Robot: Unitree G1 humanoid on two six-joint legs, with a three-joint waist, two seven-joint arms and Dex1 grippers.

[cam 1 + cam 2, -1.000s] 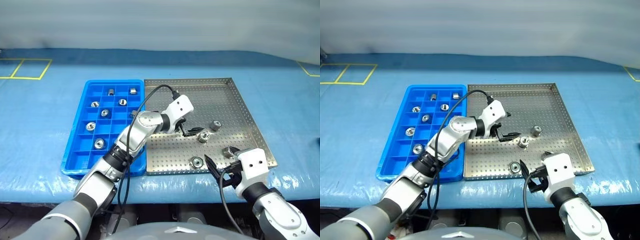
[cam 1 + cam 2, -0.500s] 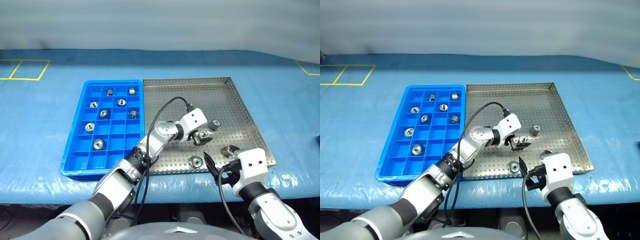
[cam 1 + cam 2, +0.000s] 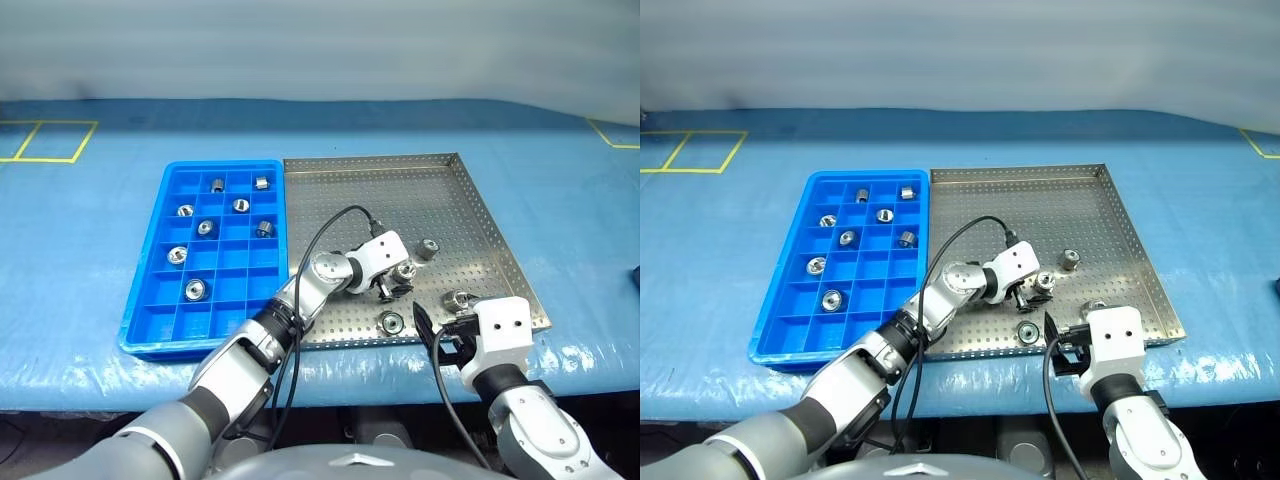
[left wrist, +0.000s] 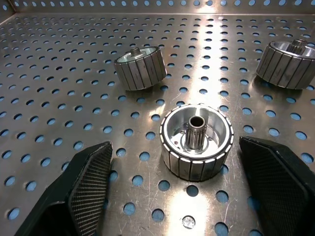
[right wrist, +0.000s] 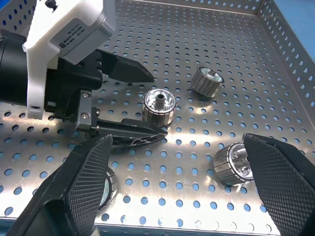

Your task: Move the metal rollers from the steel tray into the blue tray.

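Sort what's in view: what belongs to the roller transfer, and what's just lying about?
Job:
- metal rollers: four on the steel tray, eight already in the blue tray
- left pincer, open around one roller
- right pincer, open

Lying about:
- blue table cover
- yellow tape marks

I see small print on the left gripper's (image 5: 133, 105) white housing, too fine to read.

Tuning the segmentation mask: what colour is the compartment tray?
Bright blue; the blue tray shows best in the left eye view.
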